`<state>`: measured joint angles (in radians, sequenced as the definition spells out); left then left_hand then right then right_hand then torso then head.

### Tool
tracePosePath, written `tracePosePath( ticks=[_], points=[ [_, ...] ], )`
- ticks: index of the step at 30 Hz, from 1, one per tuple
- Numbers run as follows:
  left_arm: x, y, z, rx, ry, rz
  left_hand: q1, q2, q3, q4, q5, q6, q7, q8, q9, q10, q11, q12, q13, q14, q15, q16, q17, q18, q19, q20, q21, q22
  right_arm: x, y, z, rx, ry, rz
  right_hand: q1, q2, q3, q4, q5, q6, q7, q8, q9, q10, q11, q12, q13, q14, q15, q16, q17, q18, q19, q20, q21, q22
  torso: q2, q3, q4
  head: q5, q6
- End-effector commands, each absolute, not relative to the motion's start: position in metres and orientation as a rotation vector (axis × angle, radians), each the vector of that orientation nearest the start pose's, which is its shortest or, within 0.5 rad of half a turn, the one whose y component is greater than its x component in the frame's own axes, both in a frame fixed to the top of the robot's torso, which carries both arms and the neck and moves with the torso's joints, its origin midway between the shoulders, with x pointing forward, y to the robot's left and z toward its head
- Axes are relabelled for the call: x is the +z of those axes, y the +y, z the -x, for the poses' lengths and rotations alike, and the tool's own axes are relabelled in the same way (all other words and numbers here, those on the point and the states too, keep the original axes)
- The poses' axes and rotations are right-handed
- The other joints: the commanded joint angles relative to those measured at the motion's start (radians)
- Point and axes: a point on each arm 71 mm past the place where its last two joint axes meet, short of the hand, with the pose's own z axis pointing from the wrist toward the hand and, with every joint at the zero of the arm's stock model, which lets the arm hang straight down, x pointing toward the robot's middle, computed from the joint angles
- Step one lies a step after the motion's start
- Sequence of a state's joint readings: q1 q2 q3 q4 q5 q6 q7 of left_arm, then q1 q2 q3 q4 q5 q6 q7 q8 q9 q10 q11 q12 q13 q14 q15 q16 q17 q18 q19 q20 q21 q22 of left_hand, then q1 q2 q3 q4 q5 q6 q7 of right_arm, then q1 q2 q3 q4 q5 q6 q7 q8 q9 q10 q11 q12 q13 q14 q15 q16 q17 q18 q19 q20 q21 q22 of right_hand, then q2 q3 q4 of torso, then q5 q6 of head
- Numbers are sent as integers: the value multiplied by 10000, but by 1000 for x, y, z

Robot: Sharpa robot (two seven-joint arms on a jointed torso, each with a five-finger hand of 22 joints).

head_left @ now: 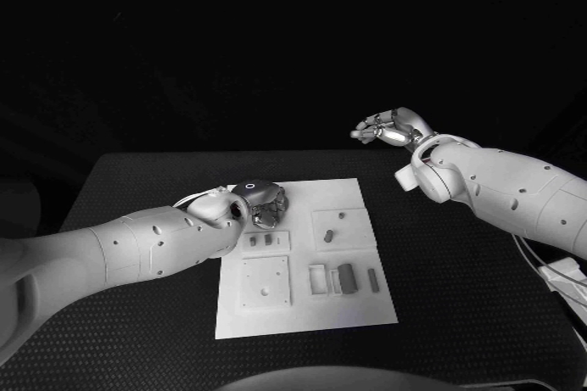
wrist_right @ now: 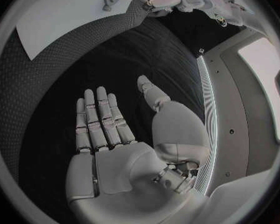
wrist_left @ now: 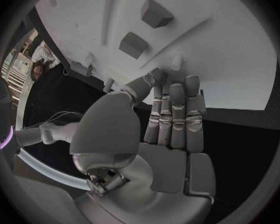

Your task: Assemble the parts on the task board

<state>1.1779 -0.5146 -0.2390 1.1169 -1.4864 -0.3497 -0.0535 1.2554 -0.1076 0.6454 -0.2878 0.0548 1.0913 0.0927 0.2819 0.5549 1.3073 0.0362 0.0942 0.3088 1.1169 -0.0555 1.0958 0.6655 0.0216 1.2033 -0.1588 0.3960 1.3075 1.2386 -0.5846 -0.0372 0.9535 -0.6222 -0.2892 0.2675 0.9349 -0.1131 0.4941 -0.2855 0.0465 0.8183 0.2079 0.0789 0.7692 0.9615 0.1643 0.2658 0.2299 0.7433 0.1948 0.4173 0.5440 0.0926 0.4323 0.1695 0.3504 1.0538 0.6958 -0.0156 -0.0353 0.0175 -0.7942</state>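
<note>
Sitting mid-frame in the head view, slightly below centre, the task board (head_left: 306,315) is a white plate on the black table (head_left: 453,323). Its square recessed pockets act as the containers: one pocket right of centre holds two small parts (head_left: 329,234), a pocket just below the left hand holds two short pieces (head_left: 260,238), and lower centre a longer dark part (head_left: 348,277) lies beside a slimmer one (head_left: 373,279). Lower-left pocket (head_left: 265,282) looks unfilled apart from small marks, hard to tell.

Left hand (head_left: 263,202) is over the board's upper-left corner. Left wrist view has its fingers (wrist_left: 177,117) laid straight and side by side, tips at the board edge, nothing between them — holding nothing. Two raised blocks (wrist_left: 143,30) on the board sit ahead of the fingertips. My read: it's staged there to reach for the nearby pieces, no grasp made.

Right hand (head_left: 392,126) is up in the upper right of the head view, well clear of the board. Right wrist view shows it flat, fingers (wrist_right: 99,117) extended, palm bare, over bare table. Likely parked to keep the workspace free for the left.
</note>
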Motion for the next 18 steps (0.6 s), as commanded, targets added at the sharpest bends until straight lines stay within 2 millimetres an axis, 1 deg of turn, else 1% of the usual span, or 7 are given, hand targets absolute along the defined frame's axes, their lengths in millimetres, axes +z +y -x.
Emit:
tracePosePath(
  ticks=[1,3,6,10,13,16,18],
  points=[
    [-273,146,-514,-5972,17099,-2820,2,164,51,11,6,89,17,46,-6,270,62,108,158,170,-98,46,-23,405,79,-14,64,245,-186,-242,-583,10204,15243,-5605,-66,63,-29,13,-6,-78,26,-28,-12,47,29,-58,-14,-56,15,-48,12,-199,-69,-11,-59,10,1,-3,1,-8,23],
    [-272,147,-512,-6075,17145,-2730,-5,170,54,12,2,94,14,48,-4,279,58,107,161,185,-103,49,-29,405,90,-20,71,243,-186,-243,-583,10194,15240,-5612,-68,64,-30,14,-6,-78,26,-28,-12,48,29,-58,-15,-56,15,-48,13,-199,-69,-11,-59,10,2,-5,-2,12,-15],
    [-271,150,-510,-6187,17327,-2601,-8,178,59,12,0,102,11,52,-2,287,54,106,165,197,-109,51,-34,405,97,-24,76,242,-186,-243,-583,10195,15246,-5614,-71,64,-30,14,-6,-78,26,-28,-12,48,29,-59,-16,-56,15,-49,13,-199,-69,-11,-60,11,3,-4,7,-8,28],
    [-266,154,-510,-6335,17295,-2265,-19,183,61,12,-4,112,6,57,1,300,49,106,170,204,-113,48,-44,402,100,-28,81,241,-186,-244,-583,10188,15245,-5618,-72,64,-31,13,-6,-78,25,-28,-12,48,28,-59,-17,-57,15,-49,14,-199,-69,-11,-61,12,-6,1,9,21,5],
    [-258,157,-513,-6453,17246,-2011,-21,186,63,11,-4,115,4,58,2,304,47,105,172,206,-115,46,-49,402,100,-30,83,240,-186,-244,-583,10179,15241,-5623,-73,64,-31,11,-6,-79,25,-28,-12,48,28,-59,-18,-57,15,-50,15,-199,-69,-12,-62,14,-1,-4,21,-21,17],
    [-253,164,-513,-6466,17493,-1840,-24,189,64,11,-4,115,4,58,3,305,46,103,173,208,-116,45,-52,401,100,-30,84,240,-186,-244,-583,10173,15260,-5632,-72,65,-31,10,-6,-79,25,-27,-12,48,28,-60,-20,-57,15,-50,16,-198,-69,-12,-63,15,-3,-1,-5,73,9],
    [-248,170,-515,-6396,17608,-1681,-33,196,63,13,-6,118,3,59,4,310,45,102,175,211,-117,43,-57,399,101,-32,86,240,-186,-246,-583,10149,15253,-5651,-72,64,-31,8,-6,-79,25,-27,-12,48,28,-60,-21,-57,14,-50,17,-198,-70,-13,-64,15,-8,-6,10,24,37]
  ],
)
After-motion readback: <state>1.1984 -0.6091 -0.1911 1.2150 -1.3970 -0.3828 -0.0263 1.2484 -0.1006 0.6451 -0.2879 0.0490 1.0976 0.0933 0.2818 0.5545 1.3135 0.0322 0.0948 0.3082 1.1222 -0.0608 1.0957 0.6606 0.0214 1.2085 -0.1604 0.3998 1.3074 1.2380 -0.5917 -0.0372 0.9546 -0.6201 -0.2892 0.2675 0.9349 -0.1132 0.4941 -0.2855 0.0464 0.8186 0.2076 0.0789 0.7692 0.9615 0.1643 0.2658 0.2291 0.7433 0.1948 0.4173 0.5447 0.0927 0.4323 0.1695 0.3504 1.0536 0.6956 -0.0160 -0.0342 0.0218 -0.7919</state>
